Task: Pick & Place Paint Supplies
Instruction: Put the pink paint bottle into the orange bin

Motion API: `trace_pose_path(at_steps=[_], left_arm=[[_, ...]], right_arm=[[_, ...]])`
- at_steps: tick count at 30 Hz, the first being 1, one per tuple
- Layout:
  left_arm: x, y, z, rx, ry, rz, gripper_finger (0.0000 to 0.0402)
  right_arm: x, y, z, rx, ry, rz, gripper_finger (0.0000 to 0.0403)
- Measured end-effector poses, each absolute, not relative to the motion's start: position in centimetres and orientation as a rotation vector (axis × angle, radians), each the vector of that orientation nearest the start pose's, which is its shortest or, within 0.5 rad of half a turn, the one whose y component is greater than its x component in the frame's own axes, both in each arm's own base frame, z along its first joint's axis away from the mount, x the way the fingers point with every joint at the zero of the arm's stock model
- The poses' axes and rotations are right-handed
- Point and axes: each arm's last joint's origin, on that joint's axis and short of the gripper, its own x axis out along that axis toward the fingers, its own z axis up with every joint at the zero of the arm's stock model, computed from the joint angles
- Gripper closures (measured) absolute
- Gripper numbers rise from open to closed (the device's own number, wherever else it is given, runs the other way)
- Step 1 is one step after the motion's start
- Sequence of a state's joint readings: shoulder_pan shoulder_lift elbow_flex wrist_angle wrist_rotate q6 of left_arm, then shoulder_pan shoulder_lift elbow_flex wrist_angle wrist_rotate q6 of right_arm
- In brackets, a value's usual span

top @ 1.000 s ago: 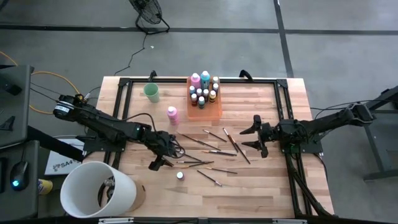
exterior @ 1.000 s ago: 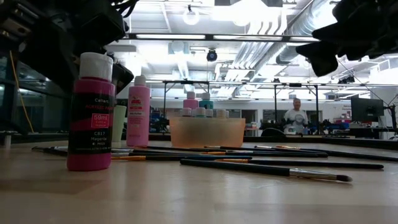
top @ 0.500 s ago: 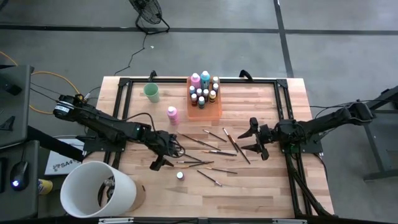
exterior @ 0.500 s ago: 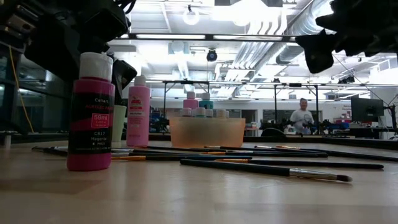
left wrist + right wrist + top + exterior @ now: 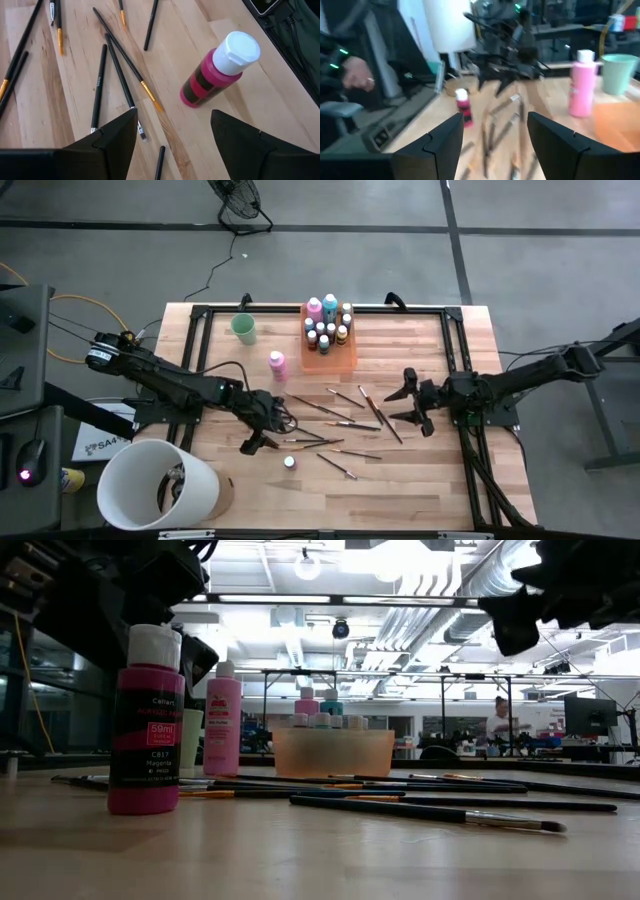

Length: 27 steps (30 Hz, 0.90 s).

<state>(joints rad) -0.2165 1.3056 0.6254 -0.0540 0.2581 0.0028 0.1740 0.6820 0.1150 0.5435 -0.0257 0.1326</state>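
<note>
Several thin dark-handled brushes [image 5: 340, 422] lie flat on the wooden table's middle. A magenta bottle [image 5: 289, 463] with a white cap stands upright near the front edge, seen also in the left wrist view [image 5: 215, 75] and the low view [image 5: 146, 730]. A pink bottle [image 5: 277, 364] stands behind the brushes. My left gripper [image 5: 268, 430] hovers open above the brushes' left ends, slanting down, with the magenta bottle ahead of its fingers [image 5: 112, 137]. My right gripper [image 5: 402, 402] hangs open and level, just right of the brushes.
A translucent orange tray [image 5: 345, 360] with several small bottles stands at the back middle, a mint-green cup [image 5: 243, 328] to its left. A big white bucket [image 5: 155, 485] sits off the front left corner. A black frame [image 5: 455, 360] edges the table. A person moves in the room beyond.
My right gripper has tipped a little, and its fingertips have shifted slightly toward the table's left, nearer the brushes; it stays open. No bottle or brush has moved.
</note>
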Motion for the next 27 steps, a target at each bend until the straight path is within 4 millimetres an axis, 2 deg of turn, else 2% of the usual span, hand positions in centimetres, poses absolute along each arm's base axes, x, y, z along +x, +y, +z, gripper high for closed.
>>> trace_pose_path(at_steps=[9,15,27], left_arm=[[24.3,-6.1,18.7,-0.021,0.742,-0.454,0.0154],[24.2,-6.2,18.7,-0.042,0.738,-0.507,0.0154],[24.4,-6.6,19.2,-0.054,0.677,-0.621,0.0154]], right_arm=[[13.4,2.3,19.6,0.08,-0.018,0.165,0.0188],[13.3,2.2,19.1,0.092,0.034,0.122,0.0188],[13.3,2.2,19.2,0.11,0.025,0.127,0.0188]])
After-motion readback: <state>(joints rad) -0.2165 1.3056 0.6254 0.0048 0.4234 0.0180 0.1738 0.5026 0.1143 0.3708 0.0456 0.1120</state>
